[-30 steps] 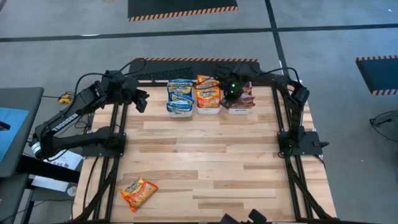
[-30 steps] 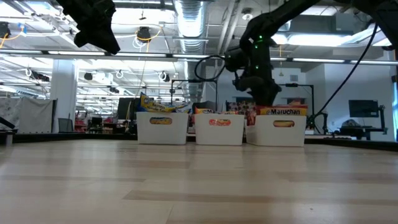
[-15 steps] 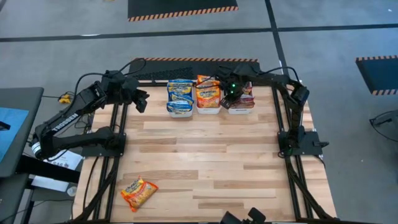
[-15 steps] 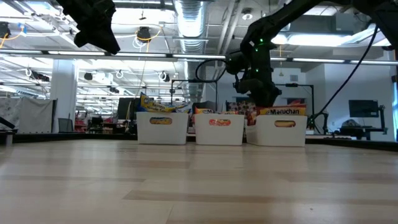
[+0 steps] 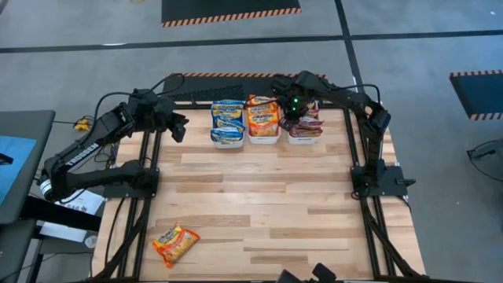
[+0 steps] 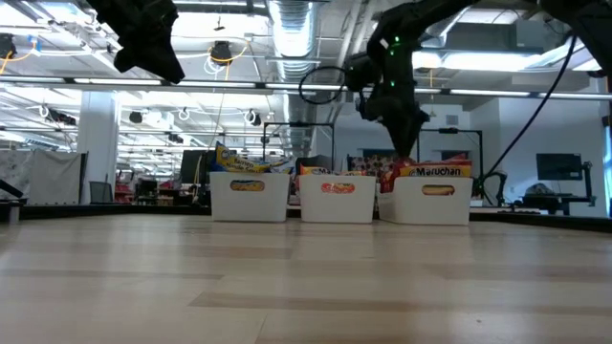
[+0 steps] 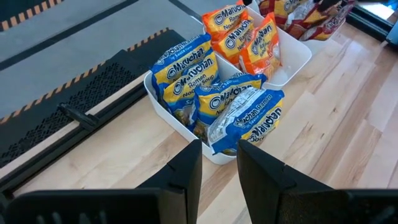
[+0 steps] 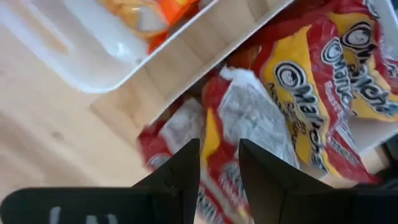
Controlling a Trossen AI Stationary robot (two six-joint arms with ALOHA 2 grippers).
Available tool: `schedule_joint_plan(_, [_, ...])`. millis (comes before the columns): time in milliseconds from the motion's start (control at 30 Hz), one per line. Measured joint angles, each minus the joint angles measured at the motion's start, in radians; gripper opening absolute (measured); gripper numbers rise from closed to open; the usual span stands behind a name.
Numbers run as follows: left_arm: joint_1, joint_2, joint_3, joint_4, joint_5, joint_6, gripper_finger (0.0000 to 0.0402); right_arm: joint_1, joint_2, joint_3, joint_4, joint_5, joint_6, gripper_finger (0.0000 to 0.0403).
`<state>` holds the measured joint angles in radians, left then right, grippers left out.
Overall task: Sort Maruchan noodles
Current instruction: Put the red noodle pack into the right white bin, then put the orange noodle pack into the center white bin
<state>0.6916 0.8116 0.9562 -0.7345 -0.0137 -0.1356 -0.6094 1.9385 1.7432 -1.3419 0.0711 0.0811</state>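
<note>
Three white trays stand in a row at the table's far edge. The left tray [image 5: 226, 138] holds blue Maruchan noodles [image 7: 231, 111], the middle tray [image 5: 263, 140] orange ones [image 7: 244, 38], the right tray [image 5: 306, 140] dark red ones [image 8: 298, 93]. My right gripper [image 8: 219, 158] hangs open above the red packets, pointing down, with nothing between its fingers; it also shows in the low view [image 6: 406, 153]. One orange packet [image 5: 175, 244] lies flat near the table's near left corner. My left gripper [image 7: 220, 155] waits open, raised at the far left, beside the blue tray.
A black mat [image 5: 196, 90] lies along the far edge behind the trays. The wooden table top [image 5: 259, 196] stretches between the trays and the lone orange packet. Both arms' bases stand at the table's left and right sides.
My right gripper has gone up from the right tray, still pointing down, and now hangs higher above the red packets. The packets stay in the tray.
</note>
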Motion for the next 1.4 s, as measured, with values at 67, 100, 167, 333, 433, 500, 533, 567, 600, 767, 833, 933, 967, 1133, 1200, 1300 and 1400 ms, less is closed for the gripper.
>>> schedule_joint_plan(67, [0.000,0.000,0.000,0.000,-0.001,0.028,0.0087,0.010,0.000,0.049,-0.043,-0.014,0.000,0.0136])
schedule_joint_plan(100, [0.000,0.000,0.000,0.000,-0.001,0.051,0.0087,0.017,0.000,0.075,-0.058,-0.016,0.000,0.0136])
schedule_joint_plan(167, [0.000,0.003,0.000,0.000,-0.003,0.088,0.0087,0.032,0.000,0.136,-0.083,-0.016,0.000,0.0136])
schedule_joint_plan(333, [0.000,0.032,0.000,-0.062,-0.009,0.081,0.0088,0.070,0.000,0.278,-0.128,-0.016,-0.003,0.0136])
schedule_joint_plan(433, [0.001,0.054,0.000,-0.138,0.004,0.073,0.0096,0.094,0.000,0.338,-0.200,0.015,0.006,0.0137])
schedule_joint_plan(500, [0.002,0.070,0.000,-0.169,0.023,0.071,0.0105,0.110,-0.005,0.366,-0.234,0.043,0.013,0.0137])
schedule_joint_plan(533, [0.002,0.078,0.000,-0.174,0.037,0.070,0.0110,0.118,-0.013,0.370,-0.231,0.056,0.015,0.0137])
schedule_joint_plan(567, [0.002,0.086,0.000,-0.175,0.050,0.065,0.0116,0.126,-0.026,0.370,-0.228,0.061,0.016,0.0137])
schedule_joint_plan(600, [0.002,0.094,0.000,-0.175,0.068,0.049,0.0123,0.133,-0.041,0.370,-0.228,0.061,0.016,0.0137])
schedule_joint_plan(767, [0.002,0.140,0.000,-0.219,0.292,-0.098,0.0141,0.164,-0.104,0.371,-0.230,0.064,0.033,0.0137])
schedule_joint_plan(833, [-0.012,0.157,0.000,-0.272,0.393,-0.129,0.0141,0.173,-0.131,0.370,-0.228,0.066,0.043,0.0137])
schedule_joint_plan(933, [-0.054,0.170,0.000,-0.365,0.455,-0.156,0.0141,0.179,-0.165,0.371,-0.230,0.099,0.053,0.0137])
schedule_joint_plan(967, [-0.072,0.170,0.000,-0.394,0.459,-0.170,0.0141,0.182,-0.172,0.371,-0.228,0.110,0.053,0.0137])
schedule_joint_plan(1133, [-0.201,0.149,-0.043,-0.409,0.545,-0.324,0.0141,0.192,-0.198,0.370,-0.229,0.118,0.045,0.0137])
schedule_joint_plan(1200, [-0.274,0.128,-0.077,-0.393,0.548,-0.426,0.0141,0.200,-0.202,0.366,-0.229,0.118,0.044,0.0137])
schedule_joint_plan(1300, [-0.398,0.095,-0.128,-0.395,0.544,-0.565,0.0141,0.214,-0.201,0.364,-0.229,0.117,0.026,0.0137])
schedule_joint_plan(1400, [-0.529,0.064,-0.180,-0.389,0.515,-0.687,0.0141,0.234,-0.201,0.364,-0.229,0.116,-0.021,0.0137])
